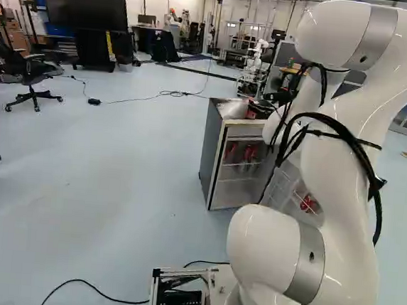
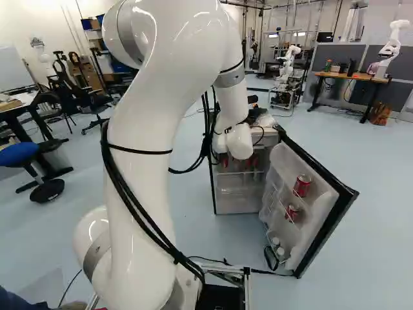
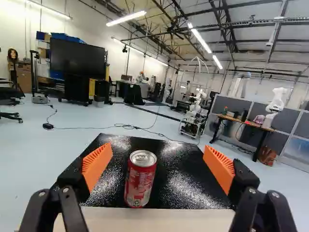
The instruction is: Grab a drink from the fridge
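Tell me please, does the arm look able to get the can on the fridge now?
Probably yes. The gripper is open, and the can stands upright on the fridge, in line with the gap, though off-centre. I see nothing in the way.

White, rounded arm with black cables.

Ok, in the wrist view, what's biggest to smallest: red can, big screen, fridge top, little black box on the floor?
1. Fridge top
2. Red can and big screen: too alike to rank
3. Little black box
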Motion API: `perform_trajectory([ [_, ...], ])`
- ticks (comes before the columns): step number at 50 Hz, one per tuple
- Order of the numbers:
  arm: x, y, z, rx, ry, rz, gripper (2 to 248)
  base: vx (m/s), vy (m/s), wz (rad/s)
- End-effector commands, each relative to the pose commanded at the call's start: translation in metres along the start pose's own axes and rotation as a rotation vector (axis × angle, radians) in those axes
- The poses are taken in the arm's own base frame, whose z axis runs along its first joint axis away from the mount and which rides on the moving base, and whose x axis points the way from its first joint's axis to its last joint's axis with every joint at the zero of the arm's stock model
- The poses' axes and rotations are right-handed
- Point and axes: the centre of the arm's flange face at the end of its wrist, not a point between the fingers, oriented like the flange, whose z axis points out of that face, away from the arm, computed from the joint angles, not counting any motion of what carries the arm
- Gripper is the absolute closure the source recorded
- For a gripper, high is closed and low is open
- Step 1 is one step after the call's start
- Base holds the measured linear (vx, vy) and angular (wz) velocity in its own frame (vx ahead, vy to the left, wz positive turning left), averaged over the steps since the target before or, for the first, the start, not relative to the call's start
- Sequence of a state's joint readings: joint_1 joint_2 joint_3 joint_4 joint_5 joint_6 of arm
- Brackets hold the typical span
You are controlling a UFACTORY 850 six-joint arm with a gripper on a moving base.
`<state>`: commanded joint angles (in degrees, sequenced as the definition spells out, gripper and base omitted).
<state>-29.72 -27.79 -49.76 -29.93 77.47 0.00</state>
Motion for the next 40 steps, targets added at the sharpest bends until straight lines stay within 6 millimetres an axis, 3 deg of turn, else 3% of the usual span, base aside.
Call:
perform_trajectory([
  [18,0.017,0.034,-0.016,-0.109,0.007,-0.012,3,0.0,0.0,0.0],
  [40,0.03,0.081,-0.021,-0.256,0.003,-0.019,3,0.0,0.0,0.0],
])
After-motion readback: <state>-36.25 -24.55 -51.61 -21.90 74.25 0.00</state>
